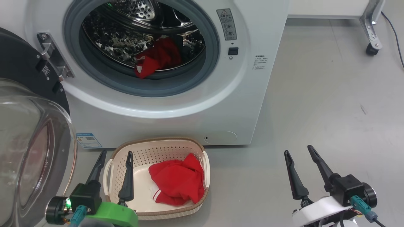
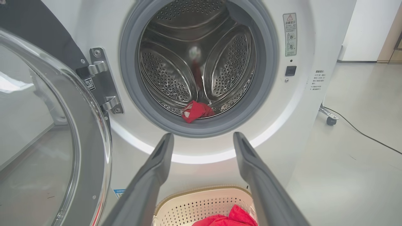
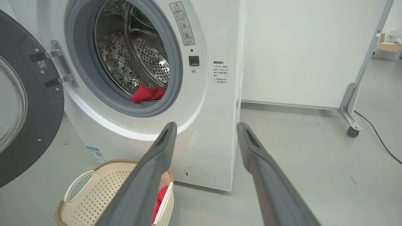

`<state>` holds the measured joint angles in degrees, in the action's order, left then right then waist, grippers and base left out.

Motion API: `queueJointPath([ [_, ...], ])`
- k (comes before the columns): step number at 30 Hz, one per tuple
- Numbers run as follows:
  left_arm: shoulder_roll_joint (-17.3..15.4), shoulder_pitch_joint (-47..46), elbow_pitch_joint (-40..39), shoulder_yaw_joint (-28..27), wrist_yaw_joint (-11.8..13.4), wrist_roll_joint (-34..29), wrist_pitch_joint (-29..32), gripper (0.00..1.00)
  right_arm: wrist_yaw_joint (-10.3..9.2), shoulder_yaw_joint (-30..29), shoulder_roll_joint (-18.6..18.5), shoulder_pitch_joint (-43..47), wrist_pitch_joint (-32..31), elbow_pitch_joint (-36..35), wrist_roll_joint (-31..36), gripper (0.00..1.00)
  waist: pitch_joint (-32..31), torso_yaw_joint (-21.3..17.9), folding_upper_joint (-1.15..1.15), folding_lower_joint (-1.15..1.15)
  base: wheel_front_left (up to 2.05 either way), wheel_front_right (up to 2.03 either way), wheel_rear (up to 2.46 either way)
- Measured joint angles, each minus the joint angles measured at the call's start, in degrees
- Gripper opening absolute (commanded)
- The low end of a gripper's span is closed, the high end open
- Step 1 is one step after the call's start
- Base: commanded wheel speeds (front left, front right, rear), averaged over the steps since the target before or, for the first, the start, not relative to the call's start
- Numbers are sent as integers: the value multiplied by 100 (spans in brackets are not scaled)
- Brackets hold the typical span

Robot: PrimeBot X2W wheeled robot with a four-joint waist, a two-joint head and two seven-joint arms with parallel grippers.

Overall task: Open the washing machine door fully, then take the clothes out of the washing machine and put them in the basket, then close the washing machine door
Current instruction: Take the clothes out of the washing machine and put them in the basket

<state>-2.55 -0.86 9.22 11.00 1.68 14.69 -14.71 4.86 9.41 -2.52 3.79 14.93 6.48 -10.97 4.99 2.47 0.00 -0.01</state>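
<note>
The white washing machine (image 1: 195,104) stands with its round door (image 1: 28,151) swung wide to the left, glass bowl bulging toward me. One red garment (image 1: 156,58) lies at the drum's front lip, also seen in the left wrist view as clothes (image 2: 196,110) and in the right wrist view (image 3: 147,93). Another red garment (image 1: 178,183) lies in the cream basket (image 1: 157,146) on the floor before the machine. My left gripper (image 1: 116,155) is open over the basket's left edge, holding nothing. My right gripper (image 1: 298,150) is open over bare floor to the right.
Grey floor (image 1: 331,104) stretches to the right of the machine. A metal frame leg on a castor (image 1: 372,47) stands at the far right with a black cable (image 1: 394,34) beside it. A white wall panel (image 3: 301,50) runs behind.
</note>
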Motion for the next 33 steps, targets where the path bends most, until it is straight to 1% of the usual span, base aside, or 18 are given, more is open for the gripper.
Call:
queueJointPath([
  [4,-2,127,-67,-13,0,0,0,100,-8,47,4,73,0,8,-1,100,-111,30,0,0,0,0,0],
  [11,-7,336,-153,3,0,0,1,100,-99,62,10,209,0,1,-1,100,-236,47,0,0,0,0,0],
  [15,-14,350,-235,3,3,0,9,100,-116,60,12,239,0,-12,-1,100,-243,45,0,0,0,0,0],
  [16,-15,353,-246,3,4,0,10,100,-148,60,13,250,0,-22,-1,100,-243,43,0,0,0,0,0],
  [24,-26,480,-359,7,12,0,59,100,-160,56,15,258,0,-67,-1,100,-225,23,0,0,0,0,0],
  [26,-26,481,-402,11,12,0,60,100,-199,55,15,259,0,-81,-1,100,-218,20,0,0,0,0,0],
  [33,-30,495,-471,32,12,-1,103,100,-205,35,16,259,0,-121,-1,100,-190,29,0,0,0,0,0],
])
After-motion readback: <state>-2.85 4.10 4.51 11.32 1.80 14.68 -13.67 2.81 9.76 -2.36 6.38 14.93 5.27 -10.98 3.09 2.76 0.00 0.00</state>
